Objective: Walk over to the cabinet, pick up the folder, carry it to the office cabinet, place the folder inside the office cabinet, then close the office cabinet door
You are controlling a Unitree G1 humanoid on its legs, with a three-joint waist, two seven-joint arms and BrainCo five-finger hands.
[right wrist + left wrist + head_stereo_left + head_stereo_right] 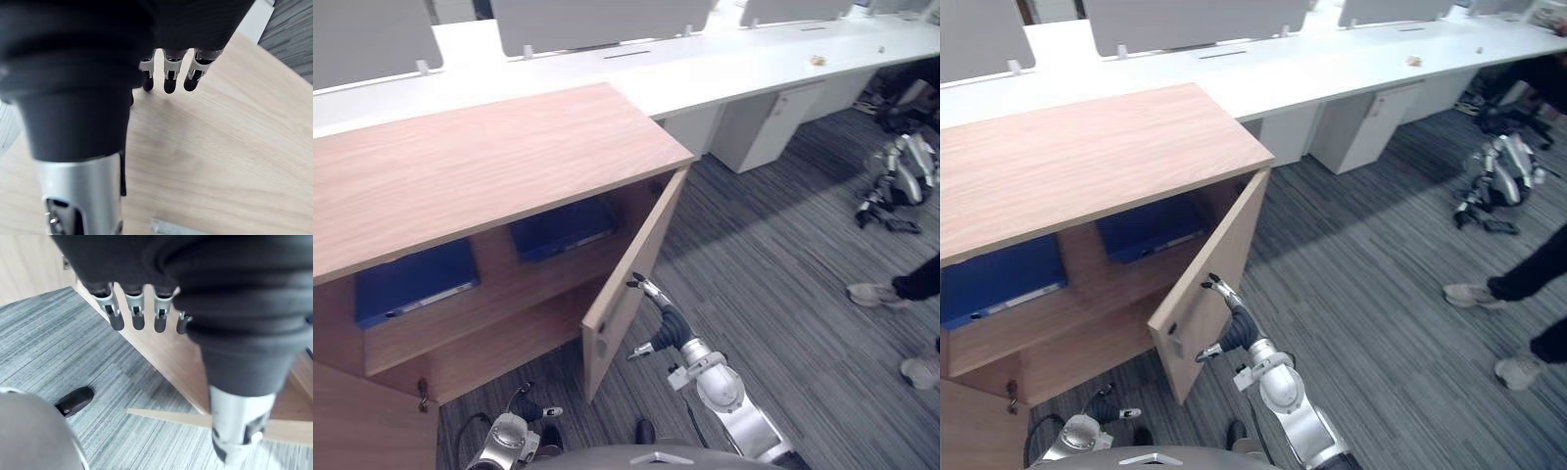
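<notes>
The wooden office cabinet point(480, 166) stands on my left with its right door point(631, 284) swung out. Two blue folders lie on its upper shelf, one at the left point(411, 279) and one further right point(563, 227). My right hand point(666, 323) is open, its straight fingers point(169, 73) reaching up along the door's outer face near its free edge. A metal handle point(166, 227) shows on that face. My left hand point(533, 413) hangs low near the floor in front of the cabinet, open and holding nothing, its fingers point(138, 313) relaxed.
Another wooden door panel point(362, 421) stands open at the lower left. Long white desks point(724, 69) with a drawer unit point(769, 122) run behind the cabinet. Another robot point(901, 176) sits at the far right. A person's shoes point(876, 292) stand on the grey carpet point(773, 274).
</notes>
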